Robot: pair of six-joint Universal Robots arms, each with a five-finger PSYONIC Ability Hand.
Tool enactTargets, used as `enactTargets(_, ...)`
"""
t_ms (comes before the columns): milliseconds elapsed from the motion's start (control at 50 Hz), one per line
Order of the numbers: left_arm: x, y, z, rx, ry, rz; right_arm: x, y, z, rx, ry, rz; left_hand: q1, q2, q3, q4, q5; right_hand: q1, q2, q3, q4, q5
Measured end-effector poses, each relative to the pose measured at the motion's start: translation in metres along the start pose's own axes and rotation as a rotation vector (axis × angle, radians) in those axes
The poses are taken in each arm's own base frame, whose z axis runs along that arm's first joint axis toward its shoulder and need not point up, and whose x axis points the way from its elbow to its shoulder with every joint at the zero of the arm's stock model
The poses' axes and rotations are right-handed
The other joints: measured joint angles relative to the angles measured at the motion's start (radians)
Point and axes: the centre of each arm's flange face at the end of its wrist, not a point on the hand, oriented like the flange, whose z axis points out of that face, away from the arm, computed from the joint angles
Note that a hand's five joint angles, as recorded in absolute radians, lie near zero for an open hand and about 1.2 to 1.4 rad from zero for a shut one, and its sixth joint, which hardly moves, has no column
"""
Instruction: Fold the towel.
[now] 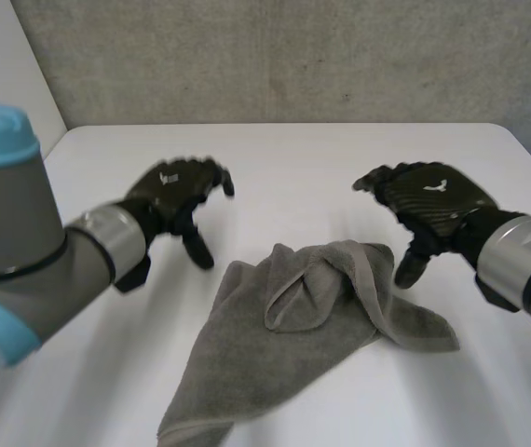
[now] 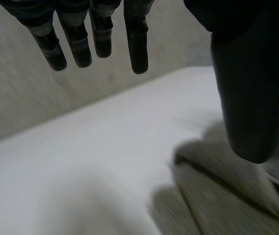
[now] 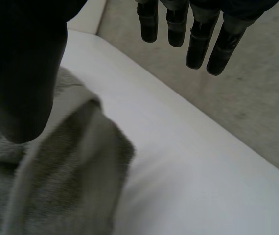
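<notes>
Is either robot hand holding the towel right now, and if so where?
Nothing is held. The left robot hand and the right robot hand are open, on either side of the crumpled towel.

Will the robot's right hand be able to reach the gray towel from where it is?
Probably yes. The right hand is open right beside the bunched-up edge of the towel, and nothing on the white table sits between them.

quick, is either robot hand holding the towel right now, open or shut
Left robot hand: open, fingers relaxed, holding nothing.
Right robot hand: open, not gripping the towel.
</notes>
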Motion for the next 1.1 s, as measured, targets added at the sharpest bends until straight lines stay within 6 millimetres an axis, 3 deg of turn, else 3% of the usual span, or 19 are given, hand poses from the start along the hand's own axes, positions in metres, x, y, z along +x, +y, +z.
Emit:
enactTargets(100, 0.007, 0.024, -0.013, -0.072, 0.037, -0.021, -0.018, 0.006, 0.005, -0.02, -0.057, -0.01, 0.0, 0.0, 0.0, 0.0, 0.0, 0.0, 0.0, 0.0, 0.0, 0.0)
enactTargets(280, 0.021, 0.067, -0.032, -0.197, 0.067, -0.049, -0.053, 0.035, 0.033, -0.075, -0.149, -0.072, 0.0, -0.001, 0.0, 0.0, 0.0, 0.011, 0.01, 0.009, 0.008, 0.011)
enactTargets(440, 0.032, 0.087, -0.042, -0.238, 0.093, -0.046, -0.052, 0.055, 0.059, -0.093, -0.091, -0.207, 0.0, -0.001, 0.0, 0.0, 0.0, 0.571, 0.578, 0.565, 0.553, 0.575)
enactTargets(500, 0.038, 0.092, -0.046, -0.246, 0.107, -0.041, -0.046, 0.054, 0.063, -0.083, -0.058, -0.231, 0.0, -0.001, 0.0, 0.0, 0.0, 0.932, 0.929, 0.881, 0.888, 0.914)
enactTargets(580, 0.046, 0.099, -0.05, -0.257, 0.13, -0.034, -0.037, 0.047, 0.068, -0.05, -0.013, -0.24, 0.0, -0.001, 0.0, 0.0, 0.0, 1.095, 1.066, 1.04, 1.069, 1.089)
enactTargets(680, 0.054, 0.106, -0.053, -0.264, 0.154, -0.023, -0.001, 0.034, 0.082, 0.005, 0.133, -0.207, 0.0, -0.001, 0.0, 0.0, 0.001, 1.065, 1.045, 1.023, 1.043, 1.068)
enactTargets(720, 0.055, 0.109, -0.053, -0.267, 0.157, -0.02, 0.017, 0.034, 0.09, 0.008, 0.206, -0.186, 0.0, -0.001, 0.0, 0.0, 0.001, 0.919, 0.929, 0.937, 0.917, 0.937)
enactTargets(780, 0.056, 0.112, -0.051, -0.27, 0.156, -0.018, 0.044, 0.041, 0.101, -0.021, 0.311, -0.157, 0.0, -0.001, 0.0, 0.0, 0.001, 0.557, 0.552, 0.558, 0.548, 0.551)
enactTargets(840, 0.056, 0.113, -0.05, -0.269, 0.151, -0.016, 0.053, 0.05, 0.104, -0.073, 0.353, -0.139, 0.0, -0.001, 0.0, 0.0, 0.001, 0.154, 0.129, 0.144, 0.138, 0.119)
enactTargets(900, 0.055, 0.112, -0.049, -0.264, 0.147, -0.014, 0.052, 0.06, 0.099, -0.135, 0.357, -0.121, 0.0, -0.001, 0.0, 0.0, 0.001, 0.004, -0.003, 0.0, -0.001, -0.001)
enactTargets(980, 0.056, 0.11, -0.048, -0.259, 0.147, -0.011, 0.043, 0.061, 0.083, -0.169, 0.327, -0.107, 0.028, 0.032, 0.029, 0.027, 0.044, 0.001, -0.003, -0.001, -0.003, -0.001)
enactTargets(1100, 0.057, 0.111, -0.048, -0.263, 0.15, -0.009, 0.02, 0.055, 0.048, -0.149, 0.212, -0.097, 0.383, 0.399, 0.388, 0.377, 0.394, 0.001, -0.003, -0.001, -0.003, -0.001)
